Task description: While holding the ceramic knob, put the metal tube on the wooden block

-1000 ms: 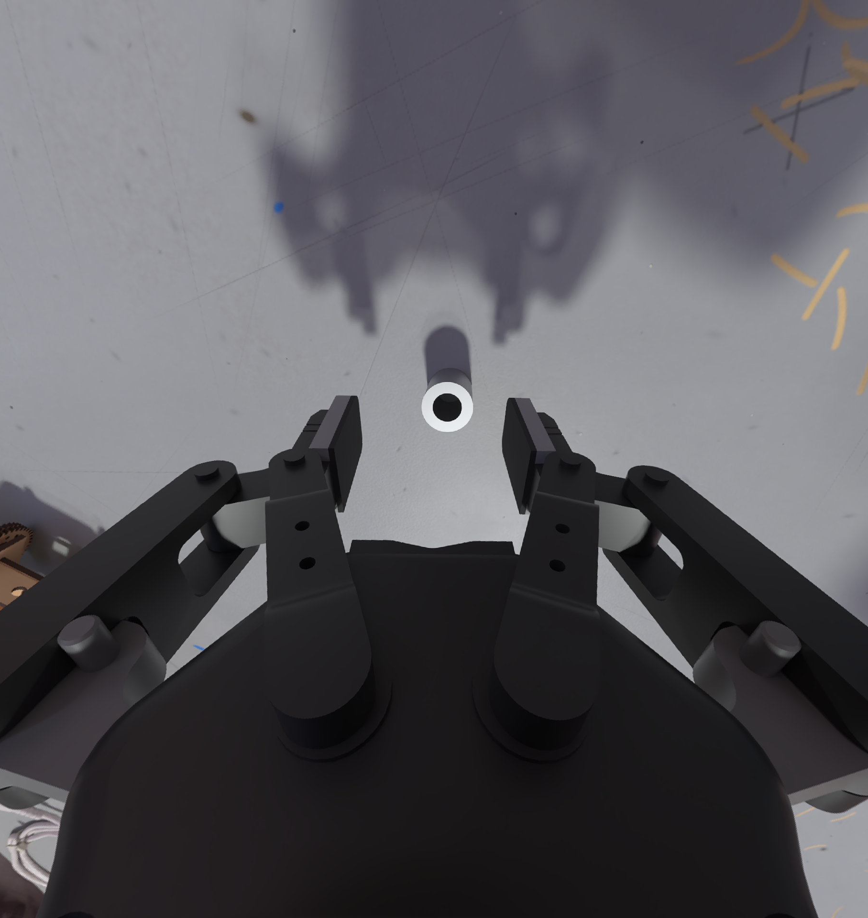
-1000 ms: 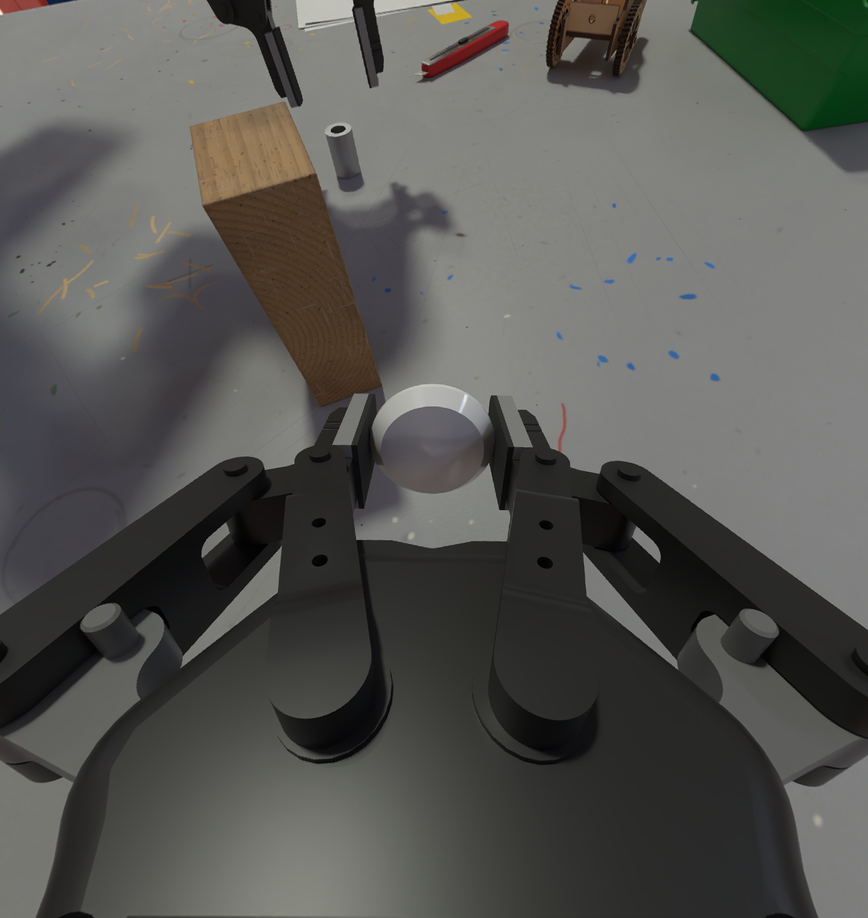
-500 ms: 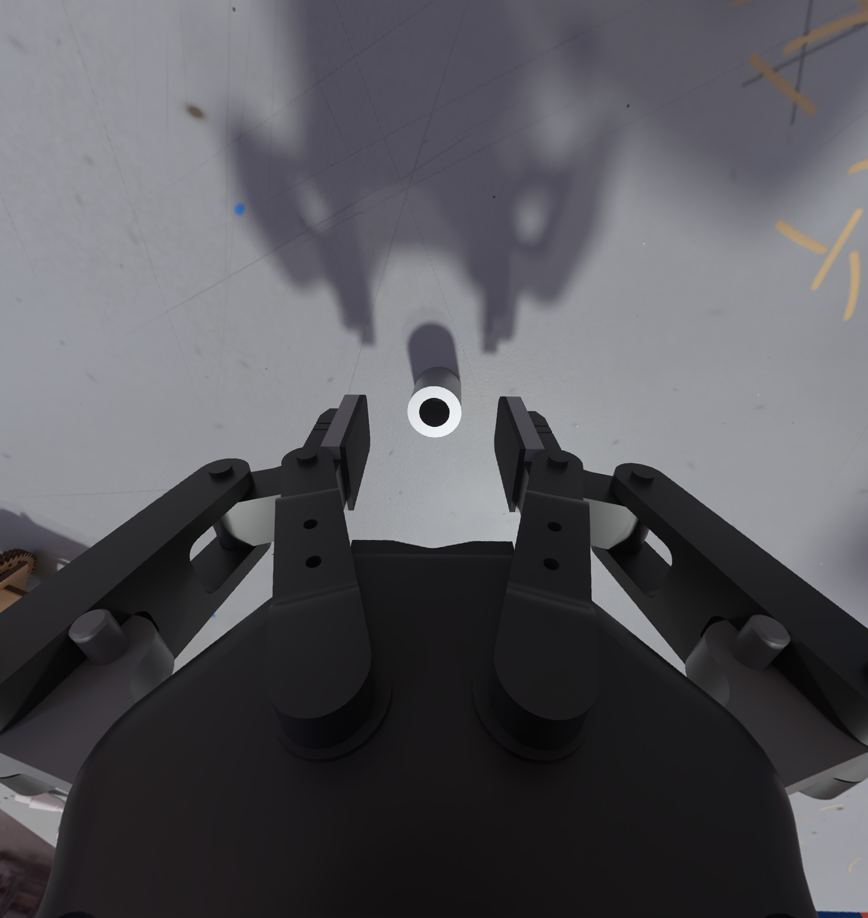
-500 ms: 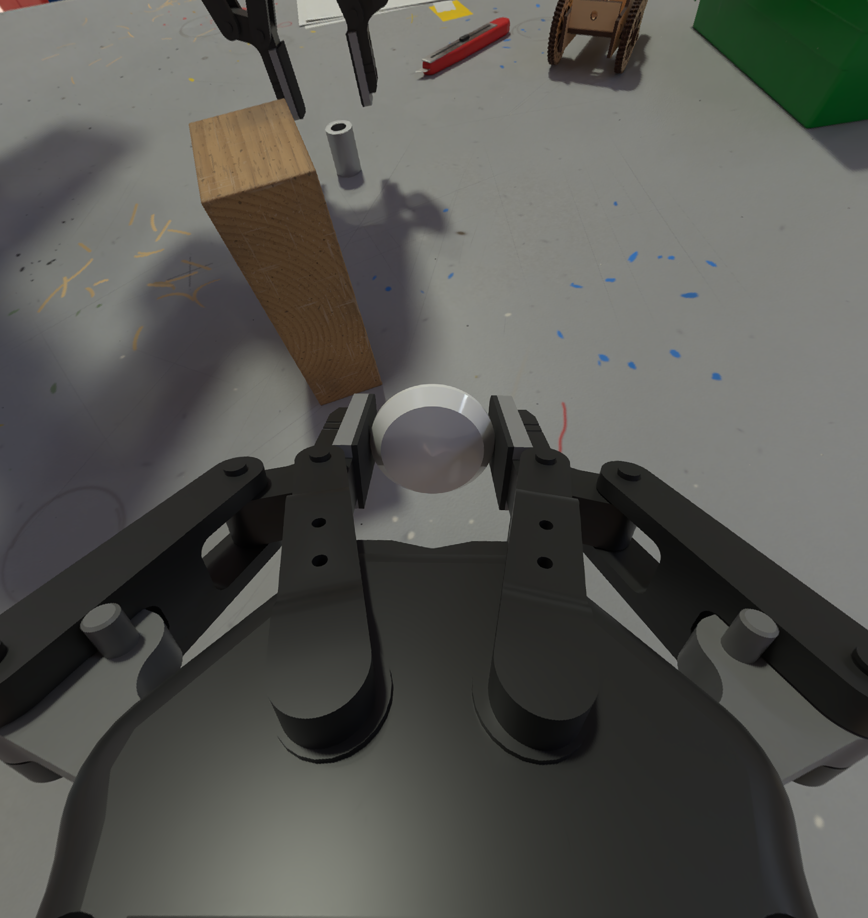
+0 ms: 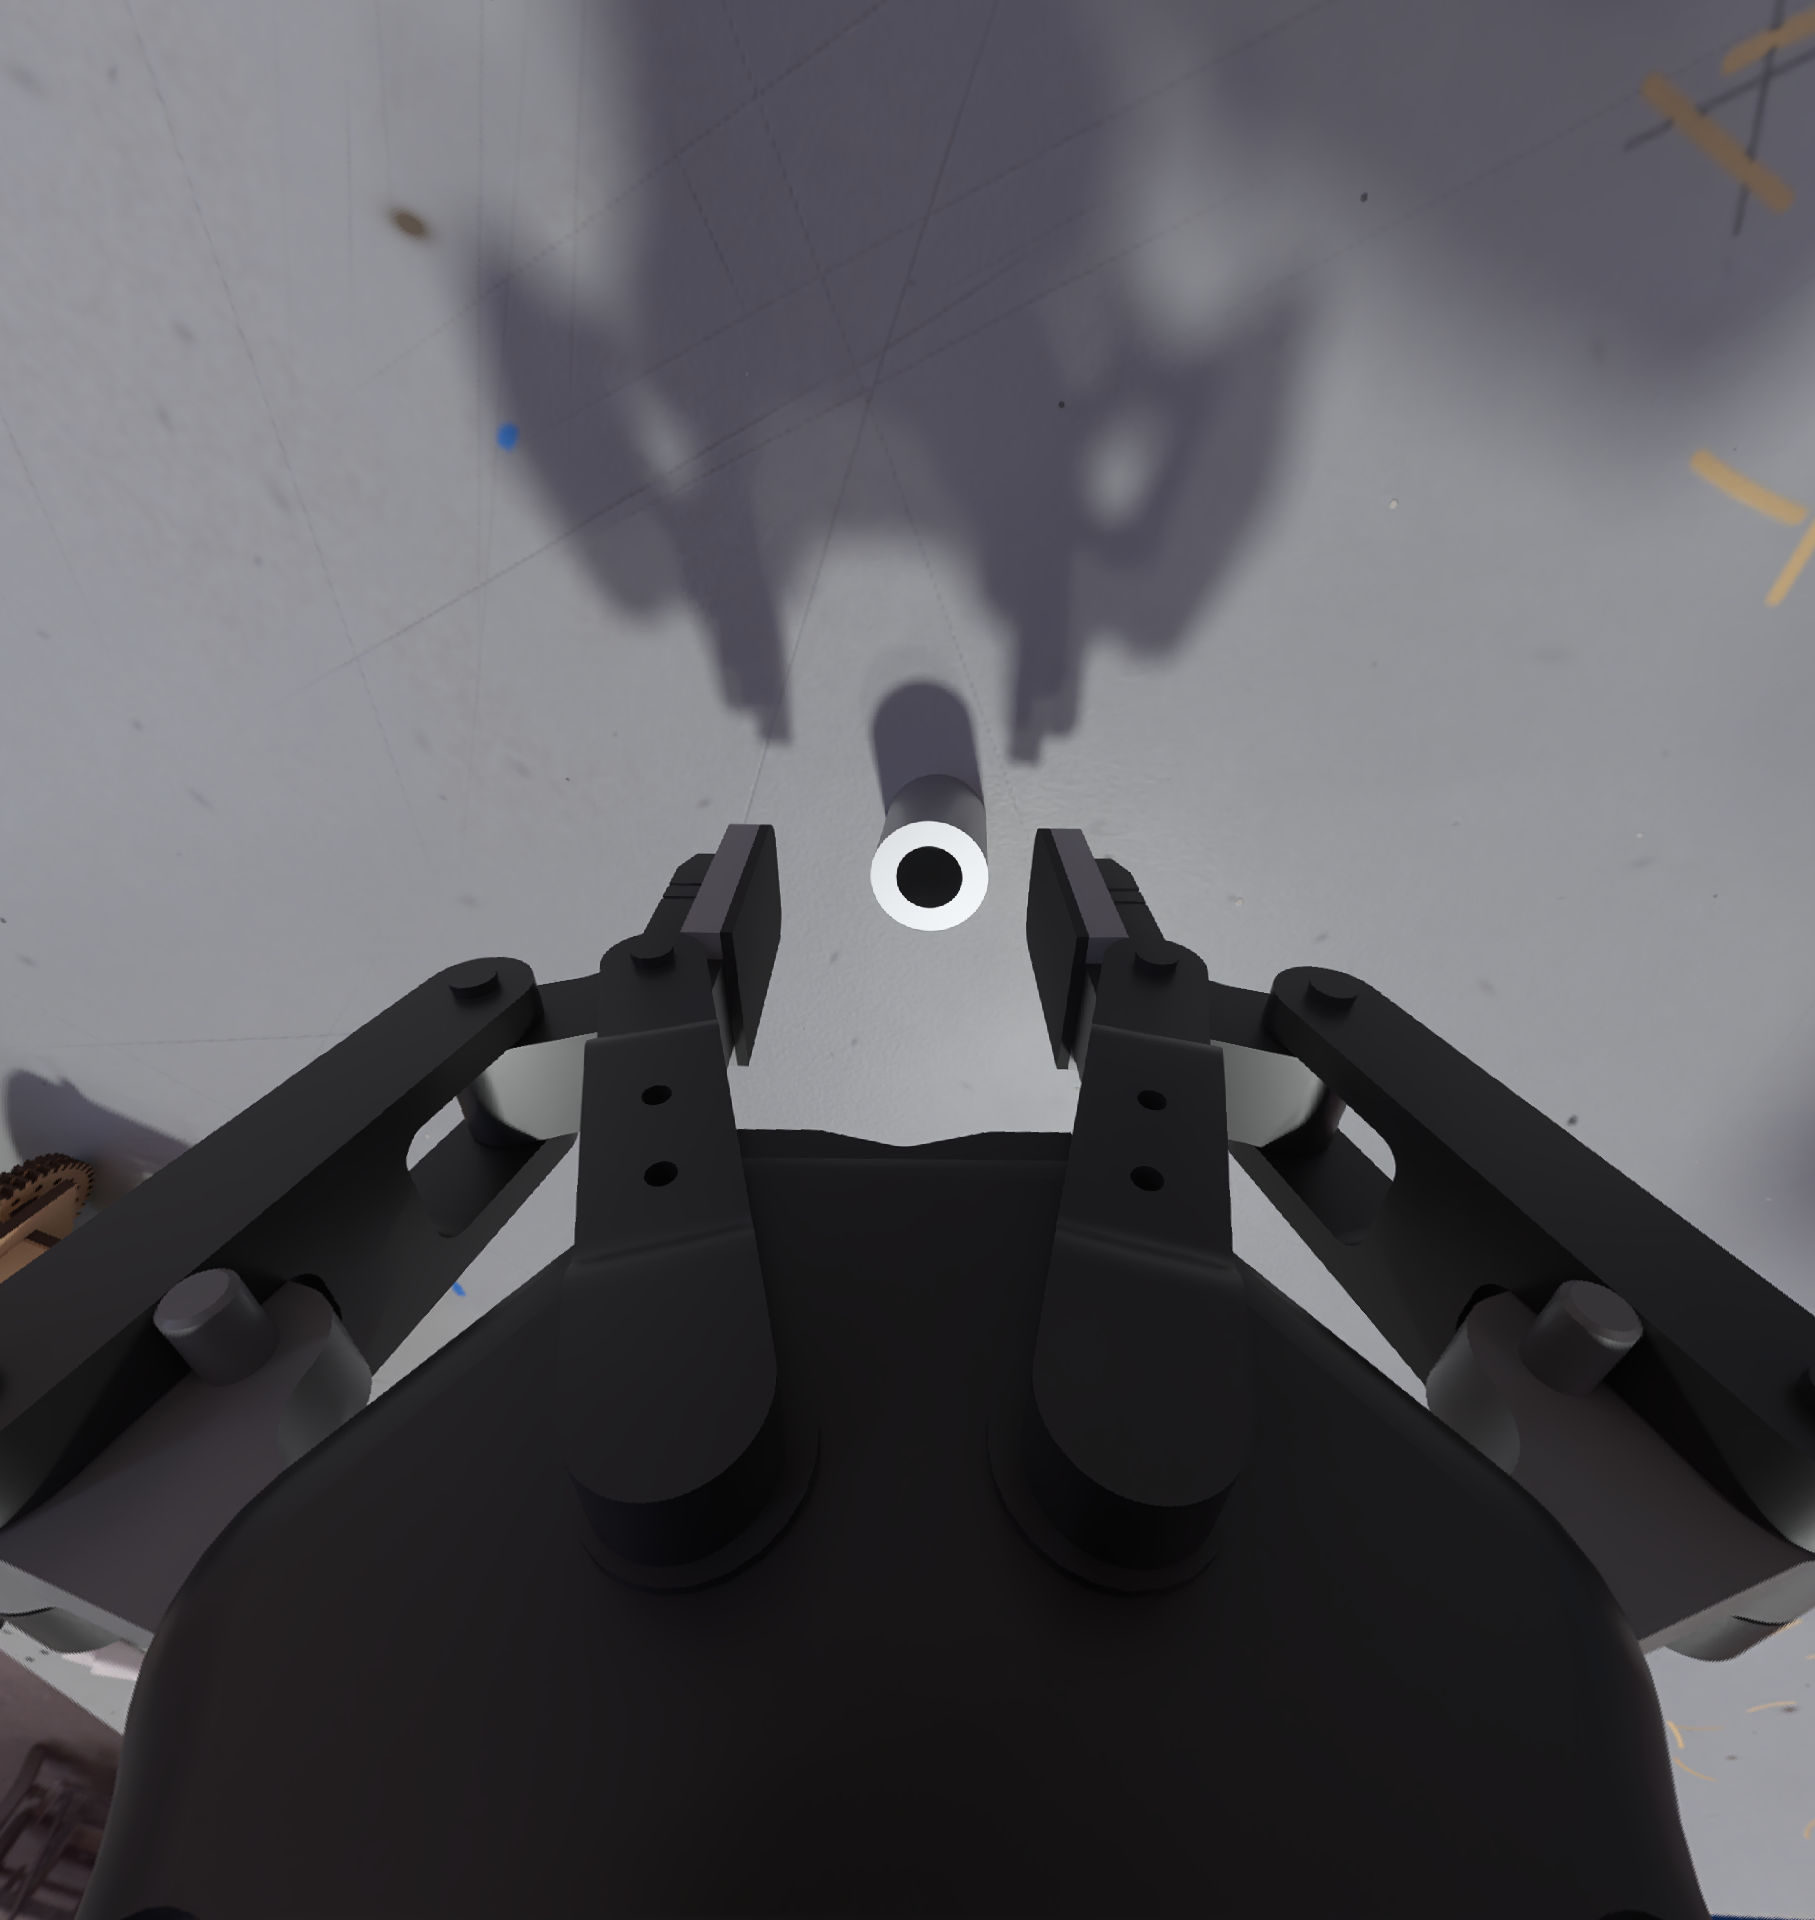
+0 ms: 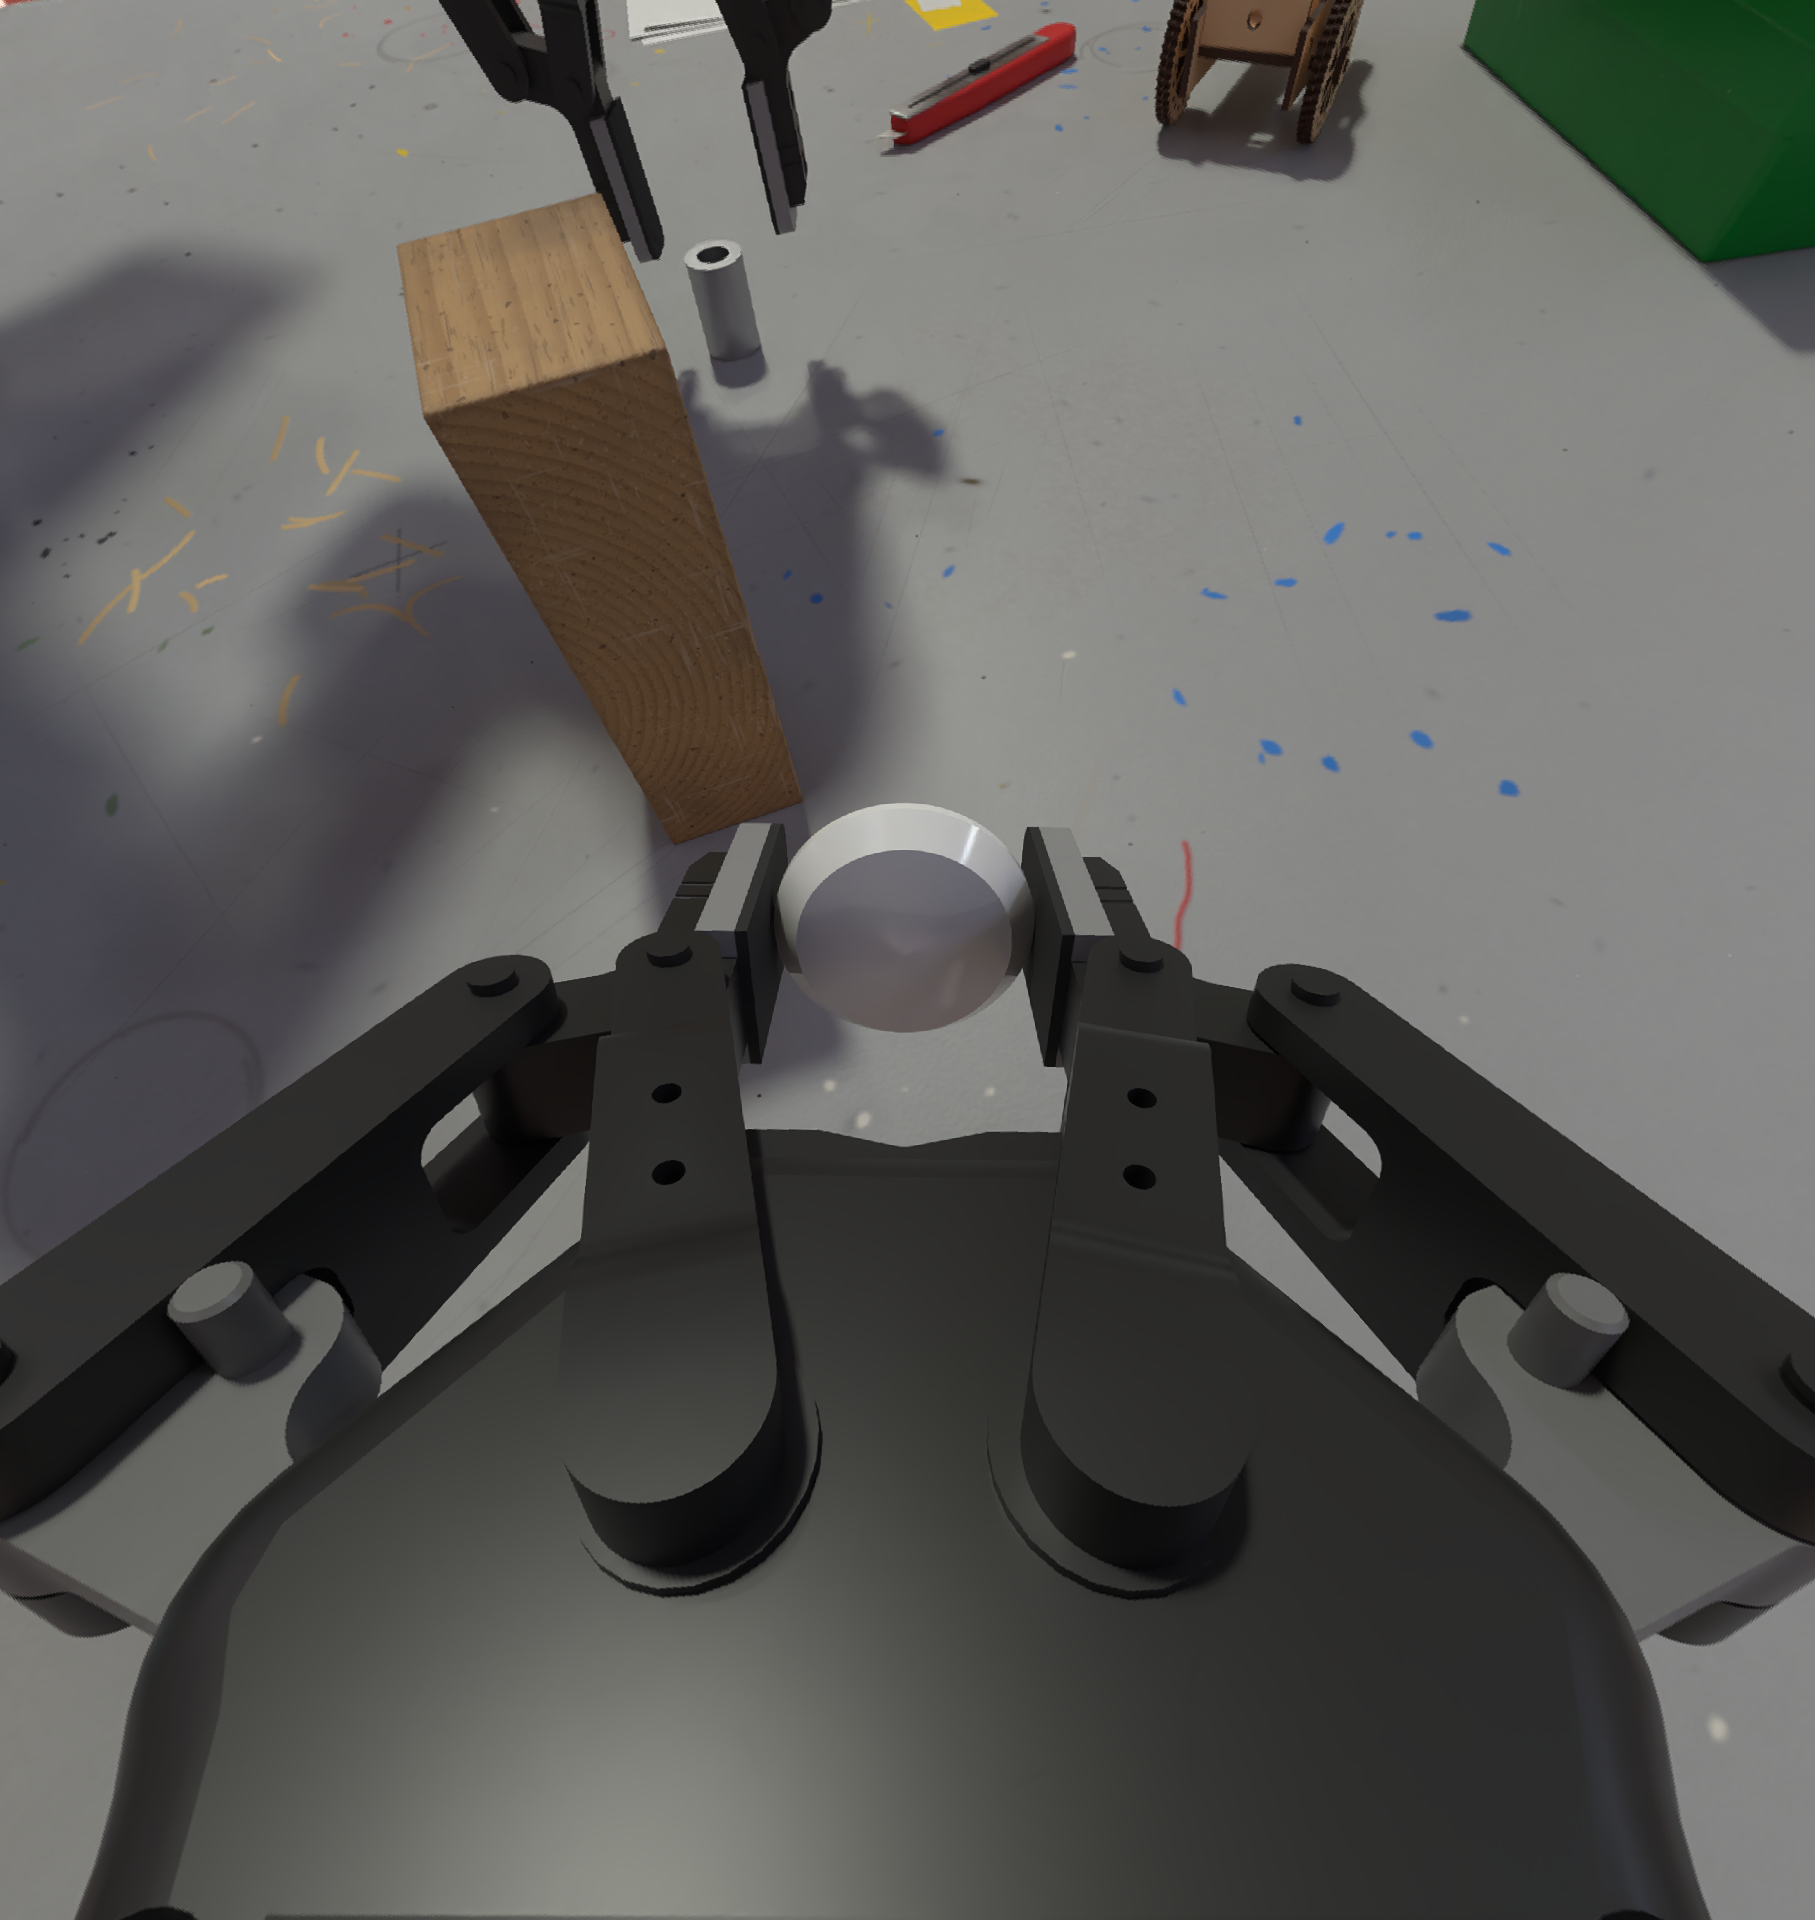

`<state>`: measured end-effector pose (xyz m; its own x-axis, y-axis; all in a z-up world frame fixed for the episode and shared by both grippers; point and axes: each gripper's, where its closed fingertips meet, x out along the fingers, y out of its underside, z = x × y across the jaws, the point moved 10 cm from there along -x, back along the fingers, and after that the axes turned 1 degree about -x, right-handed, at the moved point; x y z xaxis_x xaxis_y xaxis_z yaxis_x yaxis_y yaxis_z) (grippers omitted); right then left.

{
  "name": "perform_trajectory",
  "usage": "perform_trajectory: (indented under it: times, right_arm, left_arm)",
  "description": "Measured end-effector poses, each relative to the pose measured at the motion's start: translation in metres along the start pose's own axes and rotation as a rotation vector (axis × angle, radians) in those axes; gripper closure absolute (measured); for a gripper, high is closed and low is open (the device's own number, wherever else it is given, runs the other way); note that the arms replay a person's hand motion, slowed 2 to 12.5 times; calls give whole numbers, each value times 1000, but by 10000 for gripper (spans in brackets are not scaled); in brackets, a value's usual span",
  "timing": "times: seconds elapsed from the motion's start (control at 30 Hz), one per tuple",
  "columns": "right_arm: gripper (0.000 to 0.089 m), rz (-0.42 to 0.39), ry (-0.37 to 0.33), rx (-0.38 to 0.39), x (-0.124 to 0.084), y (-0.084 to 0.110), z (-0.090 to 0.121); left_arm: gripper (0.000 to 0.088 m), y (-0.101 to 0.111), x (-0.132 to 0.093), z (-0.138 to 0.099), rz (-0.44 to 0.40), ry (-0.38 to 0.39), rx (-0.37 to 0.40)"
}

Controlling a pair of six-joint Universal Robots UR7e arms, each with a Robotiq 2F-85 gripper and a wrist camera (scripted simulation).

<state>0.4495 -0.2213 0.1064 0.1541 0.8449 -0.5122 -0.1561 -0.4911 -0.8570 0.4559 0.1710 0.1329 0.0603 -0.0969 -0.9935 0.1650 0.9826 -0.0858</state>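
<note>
The metal tube [image 5: 928, 875] stands upright on the grey table, seen end-on from above in the left wrist view. My left gripper [image 5: 903, 940] is open and hangs just above it, one finger on each side, not touching. In the right wrist view the tube [image 6: 723, 299] stands beyond the wooden block [image 6: 591, 499], which stands upright, with the left gripper [image 6: 716, 223] above it. My right gripper [image 6: 901, 935] is shut on the white ceramic knob [image 6: 901, 920], held above the table on the near side of the block.
A red utility knife [image 6: 981, 83], a wooden wheeled toy cart [image 6: 1261, 52] and a green box [image 6: 1703, 114] sit at the far side. The cart's gear wheel [image 5: 9, 1226] shows at the left edge of the left wrist view. Wood shavings [image 6: 186, 571] lie left of the block.
My left gripper has come down closer over the tube, its fingers now lower around the tube's top. The right gripper and knob have not moved.
</note>
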Motion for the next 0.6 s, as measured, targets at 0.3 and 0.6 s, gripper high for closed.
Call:
perform_trajectory:
  times: [0.3, 0.6]
  right_arm:
    - [493, 1, -1, -1, 0, 0, 0]
    - [493, -1, -3, 2, 0, 0, 0]
  left_arm:
    - [475, -1, 1, 1, -22, 0, -5]
    - [510, -2, 3, 0, -21, 6, -6]
